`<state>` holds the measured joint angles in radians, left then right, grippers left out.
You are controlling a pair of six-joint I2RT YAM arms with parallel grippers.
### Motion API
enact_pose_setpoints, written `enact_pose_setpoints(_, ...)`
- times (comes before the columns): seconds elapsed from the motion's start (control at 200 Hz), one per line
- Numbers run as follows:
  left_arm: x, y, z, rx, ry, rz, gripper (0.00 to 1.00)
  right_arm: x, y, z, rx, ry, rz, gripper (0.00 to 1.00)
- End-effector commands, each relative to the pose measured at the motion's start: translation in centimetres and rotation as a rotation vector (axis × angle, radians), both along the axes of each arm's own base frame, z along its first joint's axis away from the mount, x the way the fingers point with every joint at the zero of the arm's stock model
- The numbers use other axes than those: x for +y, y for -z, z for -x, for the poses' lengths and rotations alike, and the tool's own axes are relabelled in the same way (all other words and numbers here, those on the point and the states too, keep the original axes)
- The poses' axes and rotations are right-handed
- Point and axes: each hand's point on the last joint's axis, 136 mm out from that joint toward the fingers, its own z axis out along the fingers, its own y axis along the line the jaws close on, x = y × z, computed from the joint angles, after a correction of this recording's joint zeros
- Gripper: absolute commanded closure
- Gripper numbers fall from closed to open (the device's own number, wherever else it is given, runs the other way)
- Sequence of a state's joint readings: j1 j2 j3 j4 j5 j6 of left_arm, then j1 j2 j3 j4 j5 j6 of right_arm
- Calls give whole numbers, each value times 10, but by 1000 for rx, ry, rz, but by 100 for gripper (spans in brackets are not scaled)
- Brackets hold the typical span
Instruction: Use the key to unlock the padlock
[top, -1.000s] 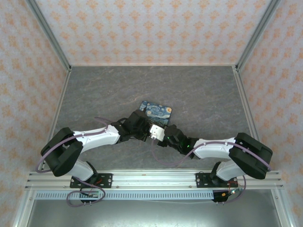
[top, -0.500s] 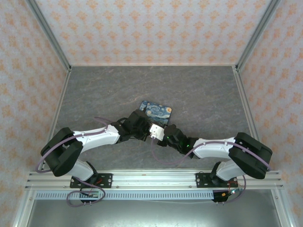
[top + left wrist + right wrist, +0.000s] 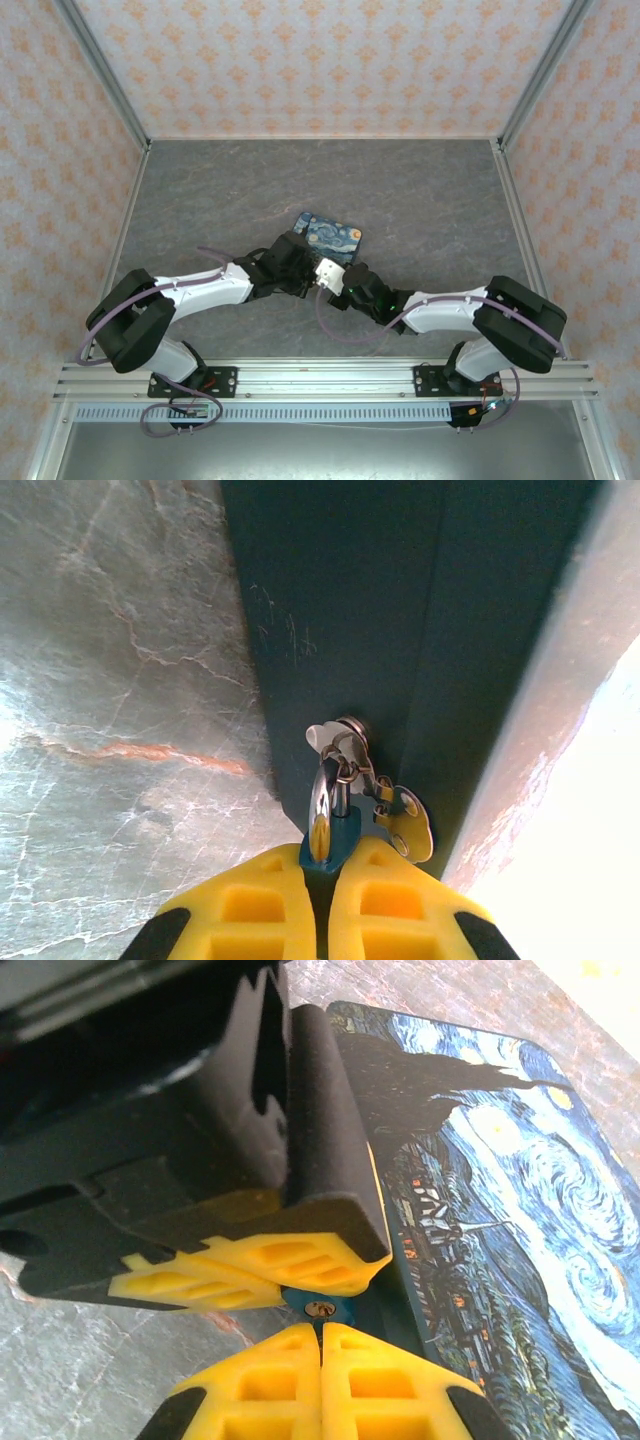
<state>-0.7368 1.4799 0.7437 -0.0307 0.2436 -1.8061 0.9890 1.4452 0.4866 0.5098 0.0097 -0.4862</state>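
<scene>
The padlock has a teal-blue body and a shiny grey shackle. My left gripper is shut on its body, holding it against the dark side of the blue swirl-print box. In the right wrist view the padlock's keyhole end faces my right gripper. That gripper is shut, with a thin sliver of the key running from the finger gap into the keyhole. From above, the left gripper and right gripper meet just in front of the box.
The shackle hangs in the box's metal clasp. The left gripper's yellow fingers and black housing stand close above my right fingertips. Grey stone-pattern table lies all round, enclosed by patterned walls.
The right arm has edged slightly left and forward, closing on the left gripper. The left arm and the box have stayed put.
</scene>
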Motion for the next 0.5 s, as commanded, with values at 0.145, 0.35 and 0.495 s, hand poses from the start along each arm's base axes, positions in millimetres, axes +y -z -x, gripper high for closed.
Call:
enact_pose_setpoints(0.145,-12,-15,-4,-22,23,39,100,3,-13,-16,139,85,-205,100)
enact_pose_setpoints(0.35,-12,-14,-4,-18,24,40,100,3,-13,-20,224,108,-277,100)
enact_pose_setpoints(0.495,-12,-14,-4,-17,22,42,100,5,-12,-22,282,134,-323,100)
